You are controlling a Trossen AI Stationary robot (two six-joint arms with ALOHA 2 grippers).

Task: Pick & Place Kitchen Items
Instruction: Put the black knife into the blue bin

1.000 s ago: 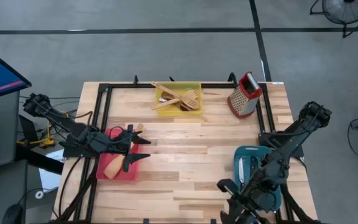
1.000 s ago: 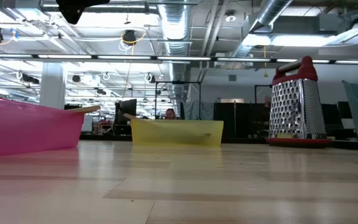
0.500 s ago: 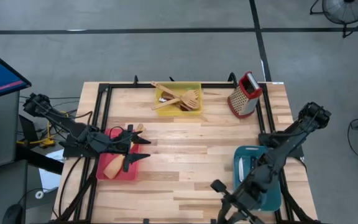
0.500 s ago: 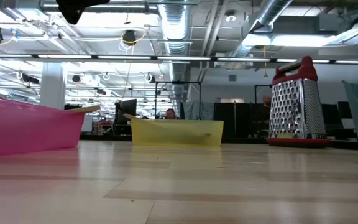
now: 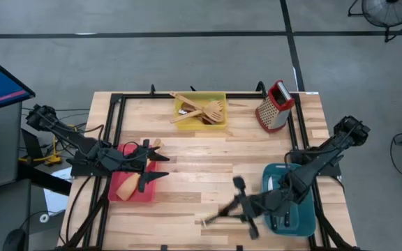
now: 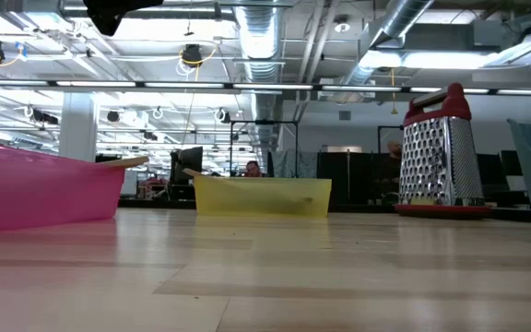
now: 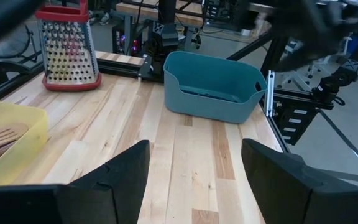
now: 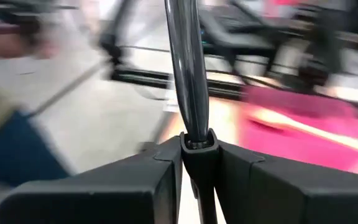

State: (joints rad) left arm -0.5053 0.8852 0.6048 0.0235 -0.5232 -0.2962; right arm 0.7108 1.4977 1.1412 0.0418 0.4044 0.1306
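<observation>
Now, right gripper (image 5: 237,206): clenched on a black-handled steel knife (image 8: 185,68), over the table's near edge beside the teal bin (image 5: 288,202).
Left gripper (image 5: 152,165): released (empty), above the red bin (image 5: 121,192).
Yellow bin (image 5: 199,109): held wooden turners (image 5: 204,111).

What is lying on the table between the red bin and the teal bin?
In the high view, bare wooden table separates the red bin from the teal bin; the right gripper swings over its near part.
</observation>
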